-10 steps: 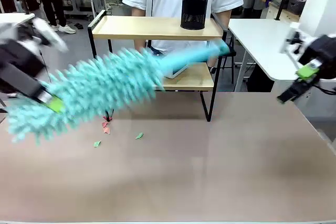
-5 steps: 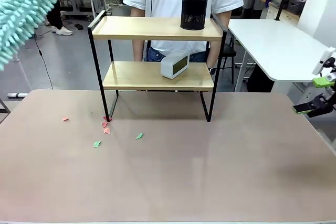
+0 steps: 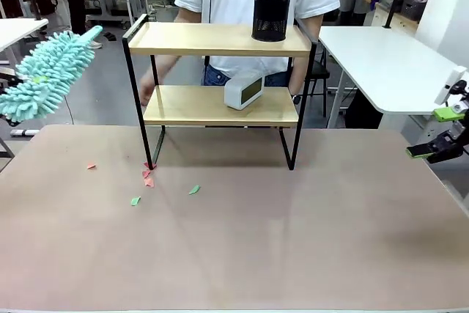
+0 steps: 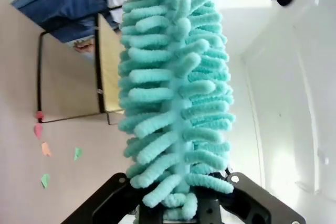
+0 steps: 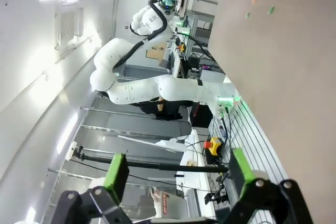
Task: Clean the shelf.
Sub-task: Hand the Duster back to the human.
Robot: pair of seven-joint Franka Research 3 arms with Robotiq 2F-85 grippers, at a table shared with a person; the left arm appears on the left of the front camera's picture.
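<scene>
The shelf point(image 3: 212, 39) stands at the table's far side, two wooden boards on a black frame; it lies sideways in the left wrist view point(image 4: 106, 72). A black mesh cup point(image 3: 272, 12) sits on its top board, a white clock point(image 3: 244, 91) on the lower one. My left gripper point(image 4: 181, 205) is shut on the fluffy head of a teal duster point(image 4: 176, 77). The duster point(image 3: 45, 75) hangs in the air at the far left, away from the shelf. Off the table's right edge my right gripper point(image 3: 438, 135) stands open and empty, its green pads point(image 5: 116, 171) wide apart.
Small red and green paper scraps point(image 3: 146, 177) lie on the brown table point(image 3: 293, 240) by the shelf's front left leg. A person in a white shirt stands behind the shelf, one hand point(image 3: 146, 93) at the lower board's left end. A white side table point(image 3: 374, 56) stands at the right.
The duster swung from in front of the shelf up and away to the far left. My right gripper drew back to the right. The person's hand came to the lower board.
</scene>
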